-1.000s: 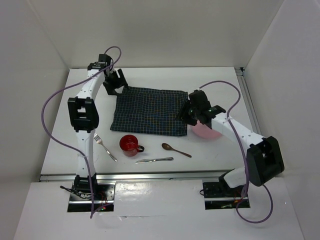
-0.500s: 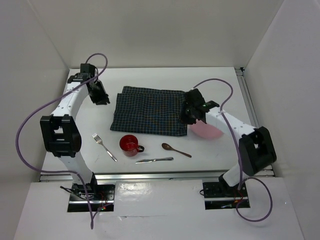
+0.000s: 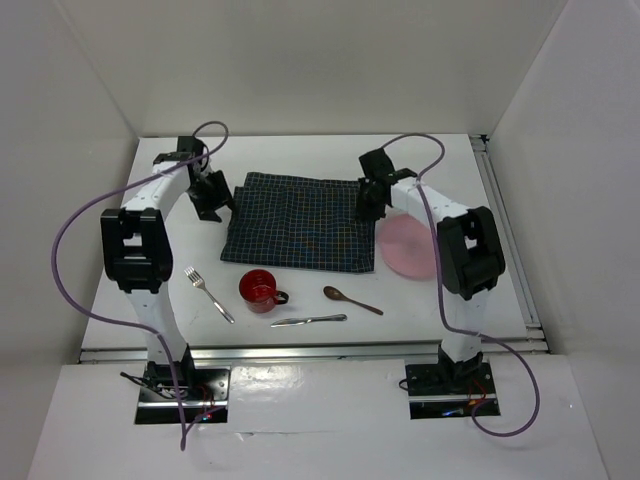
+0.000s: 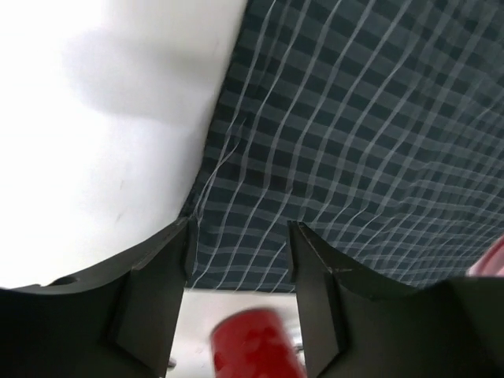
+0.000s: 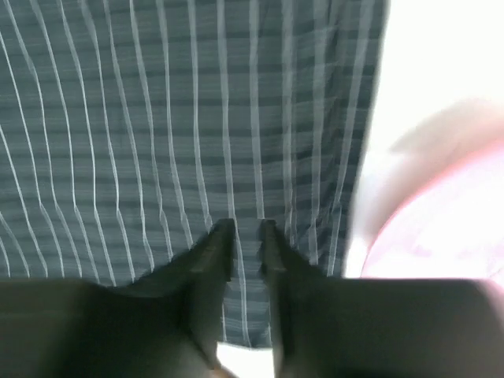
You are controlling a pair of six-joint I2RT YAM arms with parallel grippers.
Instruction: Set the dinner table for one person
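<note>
The white dinner table (image 3: 300,150) carries a dark checked cloth mat (image 3: 300,220) lying flat in the middle. My left gripper (image 3: 210,195) hovers at the mat's left edge. In the left wrist view this gripper (image 4: 240,236) stands open over the mat's (image 4: 354,118) left edge, with nothing between the fingers. My right gripper (image 3: 372,195) is at the mat's far right corner. In the right wrist view its (image 5: 246,232) jaws stand a narrow gap apart above the flat mat (image 5: 157,118), pinching nothing.
A pink plate (image 3: 408,247) lies just right of the mat, also showing in the right wrist view (image 5: 441,220). Along the front lie a fork (image 3: 208,293), a red cup (image 3: 260,290), a knife (image 3: 308,320) and a brown spoon (image 3: 352,299). White walls enclose the table.
The right gripper moved from the mat's right edge back to the mat's far right corner, uncovering the plate. The left gripper swung out left, then returned to the mat's left edge.
</note>
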